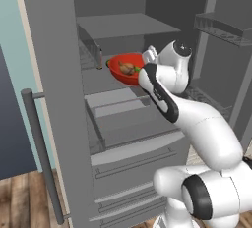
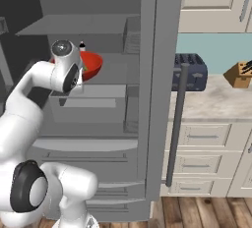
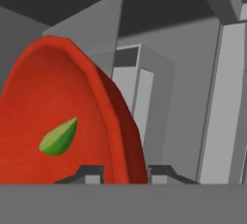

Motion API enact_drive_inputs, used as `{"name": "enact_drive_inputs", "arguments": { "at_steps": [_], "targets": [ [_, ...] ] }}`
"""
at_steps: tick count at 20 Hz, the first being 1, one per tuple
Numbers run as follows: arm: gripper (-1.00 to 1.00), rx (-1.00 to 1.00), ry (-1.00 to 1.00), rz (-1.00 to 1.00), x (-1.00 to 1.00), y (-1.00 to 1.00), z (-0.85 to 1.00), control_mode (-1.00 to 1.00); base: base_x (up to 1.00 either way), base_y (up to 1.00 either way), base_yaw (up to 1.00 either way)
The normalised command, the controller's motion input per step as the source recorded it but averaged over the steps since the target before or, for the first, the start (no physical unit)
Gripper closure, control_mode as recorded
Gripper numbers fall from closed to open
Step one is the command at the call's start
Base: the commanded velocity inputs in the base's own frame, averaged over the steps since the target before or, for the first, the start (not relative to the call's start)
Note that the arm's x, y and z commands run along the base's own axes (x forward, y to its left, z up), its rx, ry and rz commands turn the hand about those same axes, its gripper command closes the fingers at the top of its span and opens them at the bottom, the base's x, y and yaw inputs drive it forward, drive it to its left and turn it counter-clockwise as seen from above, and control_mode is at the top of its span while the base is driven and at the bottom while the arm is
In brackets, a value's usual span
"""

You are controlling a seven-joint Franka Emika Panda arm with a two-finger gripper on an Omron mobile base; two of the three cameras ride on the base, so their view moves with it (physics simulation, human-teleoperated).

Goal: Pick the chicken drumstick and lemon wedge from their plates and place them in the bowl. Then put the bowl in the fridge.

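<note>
The gripper [image 3: 124, 170] pinches the near rim of the bowl [image 1: 125, 68], one finger tip inside the red wall and the other outside it, which is why the jaws stand only partly closed: the rim's thickness holds them apart. In the hand view the rim rises from between the finger tips toward twelve o'clock, and the lemon wedge [image 3: 58, 136] lies on the bowl's inner surface at about ten o'clock from the grip. A rim hold leaves the contents untouched, though the bowl hangs from one edge. In the left base view the chicken drumstick [image 1: 127, 68] rests in the bowl's hollow with a sliver of green just beside it at three o'clock. The bowl sits tilted inside the open fridge [image 1: 123, 104], above a grey shelf [image 1: 106, 80] and below an upper one; whether it touches the lower shelf cannot be told. The arm reaches in from the five o'clock side between the open doors. Both foods being in the bowl, the step in hand appears to be setting it down on the shelf.
</note>
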Motion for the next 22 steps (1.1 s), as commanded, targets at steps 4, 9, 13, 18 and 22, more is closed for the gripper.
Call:
{"name": "enact_drive_inputs", "arguments": {
  "at_steps": [4, 9, 13, 18, 22],
  "targets": [
    [1.00, 0.00, 0.01, 0.02, 0.28, 0.09, -0.15, -1.00, 0.00, 0.00, 0.00],
    [1.00, 0.00, 0.00, 0.03, 0.13, 0.12, -0.36, -1.00, 0.00, 0.00, 0.00],
    [1.00, 0.00, -0.02, 0.04, 0.14, 0.08, -0.32, -1.00, 0.00, 0.00, 0.00],
    [1.00, 0.00, -0.03, 0.04, 0.25, 0.01, -0.17, -1.00, 0.00, 0.00, 0.00],
    [1.00, 0.00, -0.02, 0.00, 0.37, 0.00, -0.12, -1.00, 0.00, 0.00, 0.00]
  ]
}}
